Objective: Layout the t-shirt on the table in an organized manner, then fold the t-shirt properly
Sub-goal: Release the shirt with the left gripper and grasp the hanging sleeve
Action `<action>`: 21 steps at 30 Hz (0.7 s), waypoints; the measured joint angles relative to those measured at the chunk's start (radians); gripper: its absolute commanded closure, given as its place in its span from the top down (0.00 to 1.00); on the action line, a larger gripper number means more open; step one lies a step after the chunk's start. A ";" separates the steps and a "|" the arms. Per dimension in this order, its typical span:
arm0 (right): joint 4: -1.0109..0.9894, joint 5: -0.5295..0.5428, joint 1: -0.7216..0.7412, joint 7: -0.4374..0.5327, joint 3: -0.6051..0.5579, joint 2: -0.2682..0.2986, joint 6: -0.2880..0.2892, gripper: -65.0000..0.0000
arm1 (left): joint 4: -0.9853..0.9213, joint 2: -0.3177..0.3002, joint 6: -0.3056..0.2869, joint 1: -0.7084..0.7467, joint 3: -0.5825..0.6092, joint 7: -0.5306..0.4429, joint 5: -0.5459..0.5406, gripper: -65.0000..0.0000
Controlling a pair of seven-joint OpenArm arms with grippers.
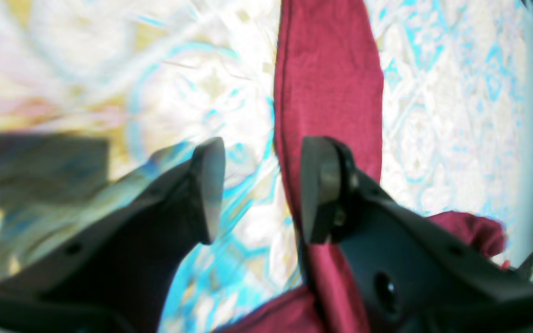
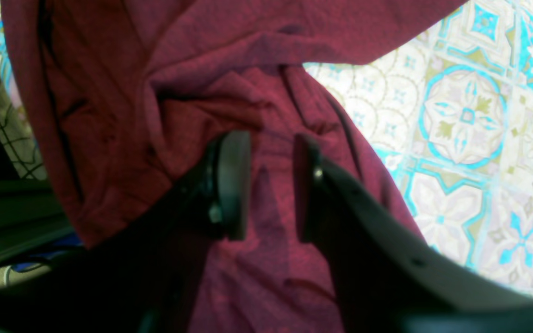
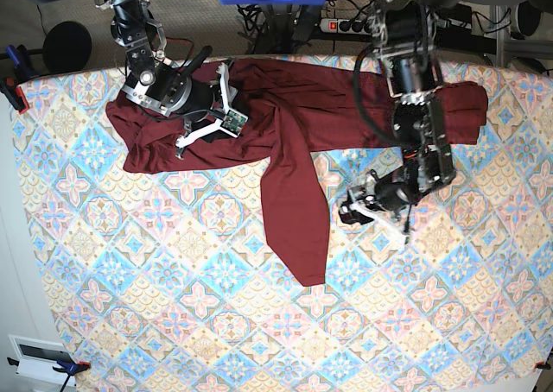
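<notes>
The dark maroon t-shirt (image 3: 320,107) lies crumpled along the far side of the table (image 3: 173,306), with one long strip (image 3: 294,202) reaching toward the middle. My right gripper (image 3: 216,114) hovers over the shirt's left part. In the right wrist view its jaws (image 2: 269,185) stand apart with wrinkled shirt fabric (image 2: 155,92) beneath and nothing pinched. My left gripper (image 3: 350,212) sits just right of the strip, low over the patterned cloth. In the left wrist view it (image 1: 262,189) is open, one fingertip (image 1: 315,189) overlapping the maroon strip (image 1: 326,83) and bare cloth in the gap.
Cables and a power strip (image 3: 346,25) lie behind the table's far edge. Clamps (image 3: 10,90) hold the cloth at the left edge. The near half of the table shows mostly patterned cloth (image 3: 363,340).
</notes>
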 measured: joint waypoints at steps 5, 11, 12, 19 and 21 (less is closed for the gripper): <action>0.000 0.000 0.000 0.000 0.000 0.000 0.000 0.24 | -0.098 0.067 0.000 -0.046 0.003 -0.097 0.120 0.41; 0.003 0.000 0.002 0.000 0.000 0.000 0.000 0.24 | -0.177 0.084 -0.001 -0.051 0.177 -0.187 0.170 0.40; 0.003 0.000 0.003 0.000 0.000 0.000 0.000 0.24 | -0.197 0.085 0.000 -0.053 0.201 -0.204 0.170 0.40; 0.003 0.000 0.004 0.000 0.000 0.000 -0.001 0.24 | -0.274 0.087 0.051 -0.070 0.272 -0.250 0.127 0.38; 0.003 0.000 0.006 0.000 0.000 -0.001 0.000 0.24 | -0.282 0.087 0.054 -0.075 0.274 -0.254 0.130 0.31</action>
